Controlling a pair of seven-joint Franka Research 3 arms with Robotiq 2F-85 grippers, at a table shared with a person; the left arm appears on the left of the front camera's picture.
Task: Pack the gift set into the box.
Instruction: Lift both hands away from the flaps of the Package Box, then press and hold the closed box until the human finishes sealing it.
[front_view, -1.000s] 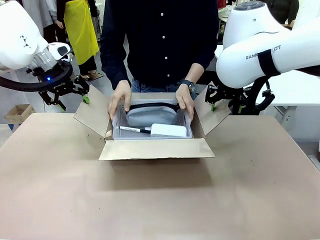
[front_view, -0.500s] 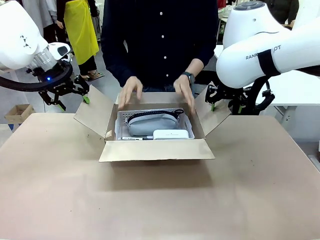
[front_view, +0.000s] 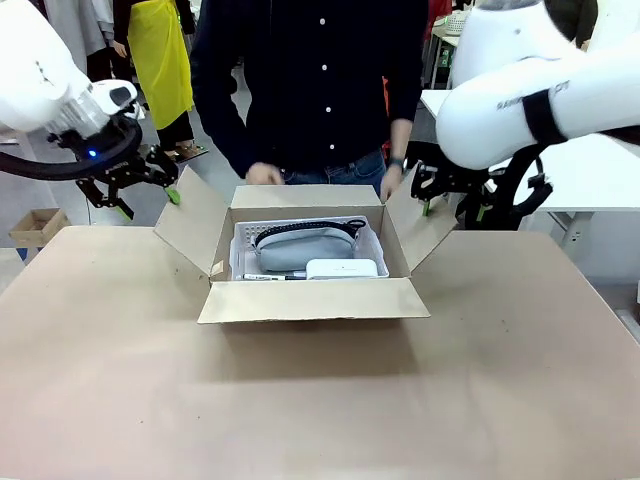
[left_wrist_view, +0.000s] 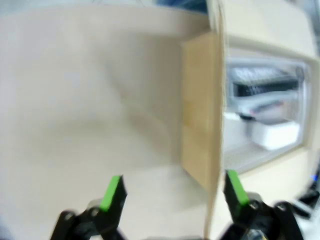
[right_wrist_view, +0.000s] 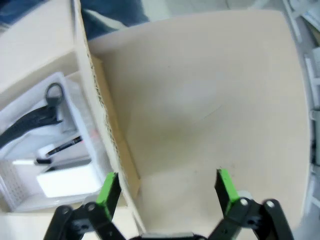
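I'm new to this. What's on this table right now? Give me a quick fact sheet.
Box: four flaps open
Gift set: lying flat inside the box
Left end effector: open, empty, beside the box's left flap
Right end effector: open, empty, beside the right flap
Person's hands: empty, behind the box's far edge

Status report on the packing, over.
Left pincer open, right pincer open, beside side flaps. Grey-and-white gift set inside brown cardboard carton, flaps open. Person stands behind.

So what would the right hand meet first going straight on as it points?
The right hand would probably meet the bare beige tabletop, beside the brown cardboard box's side flap; depth unclear.
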